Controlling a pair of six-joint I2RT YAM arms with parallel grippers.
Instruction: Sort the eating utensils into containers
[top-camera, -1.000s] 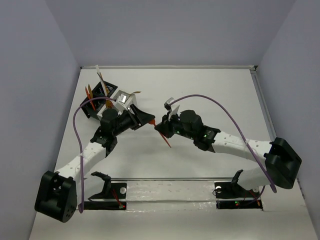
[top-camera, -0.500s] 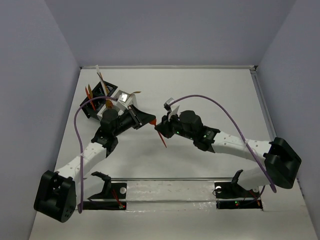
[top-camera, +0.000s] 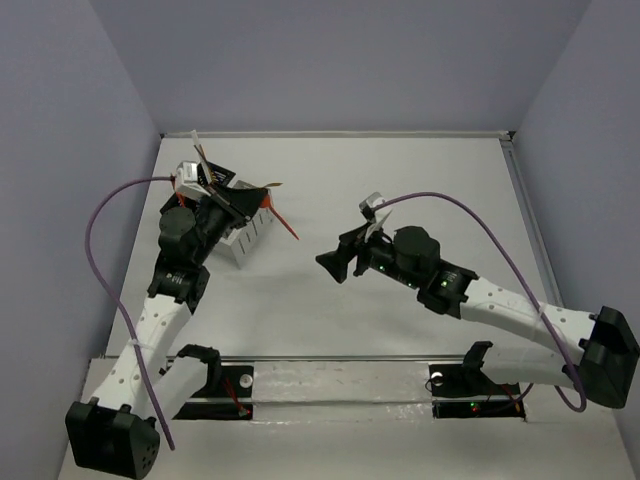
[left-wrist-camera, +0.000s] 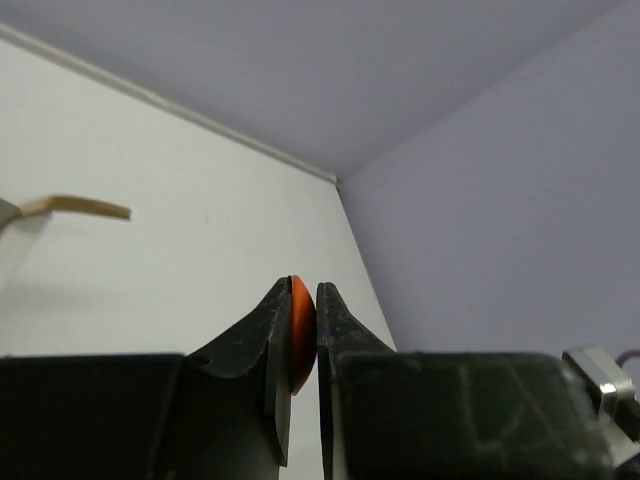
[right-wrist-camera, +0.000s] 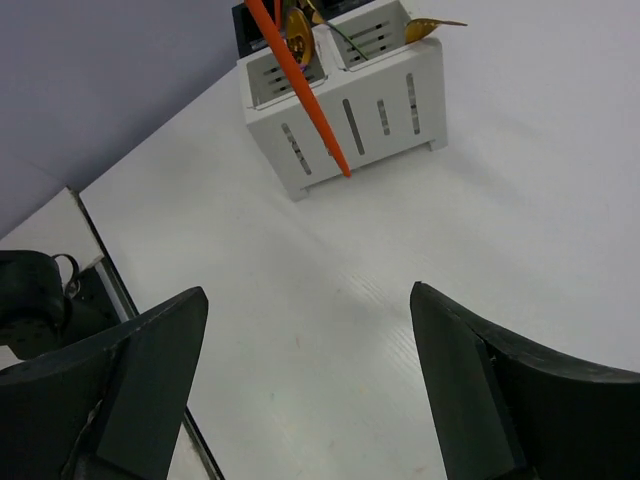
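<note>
My left gripper (top-camera: 257, 197) is shut on an orange-red utensil (top-camera: 285, 222), a slim stick that pokes out to the right above the white container (top-camera: 246, 240). In the left wrist view the fingers (left-wrist-camera: 270, 330) pinch its rounded orange end (left-wrist-camera: 303, 325). The black container (top-camera: 214, 178) sits behind the white one, partly hidden by the left arm, with utensils standing in it. My right gripper (top-camera: 335, 265) hangs open and empty over the table's middle. Its wrist view shows the open gripper (right-wrist-camera: 308, 290), the white container (right-wrist-camera: 345, 115), the orange-red stick (right-wrist-camera: 300, 90) and a gold spoon (right-wrist-camera: 432, 24).
A metal rail (top-camera: 340, 372) runs along the near edge between the arm bases. Grey walls close in the table on three sides. Purple cables (top-camera: 100, 235) loop over both arms. A gold utensil tip (left-wrist-camera: 78, 207) juts in at the left of the left wrist view.
The right gripper let go of the orange-red utensil, opened wide and rose a little. The left arm swung left toward the containers with the utensil in its grip.
</note>
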